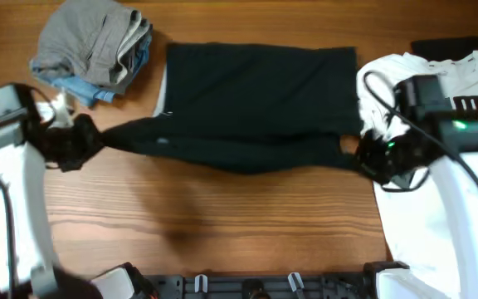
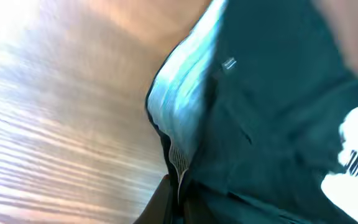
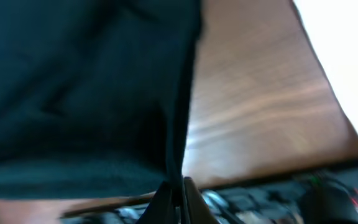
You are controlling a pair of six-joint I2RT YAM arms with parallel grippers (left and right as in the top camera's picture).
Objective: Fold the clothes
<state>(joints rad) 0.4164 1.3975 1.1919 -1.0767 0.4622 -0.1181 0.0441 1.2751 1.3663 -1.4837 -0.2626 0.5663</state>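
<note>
While left gripper [image 1: 96, 139] and right gripper [image 1: 357, 159] pinch the black trousers [image 1: 256, 100], grey pile [image 1: 90, 41] and PUMA T-shirt [image 1: 471, 66] flank them.

Both wrist views blurred, left glary (black clothes [image 1: 260, 91] short on detail).

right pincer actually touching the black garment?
Touching. Right wrist view: the black garment edge runs straight down into the right pincer, clamped between its closed fingers.
</note>
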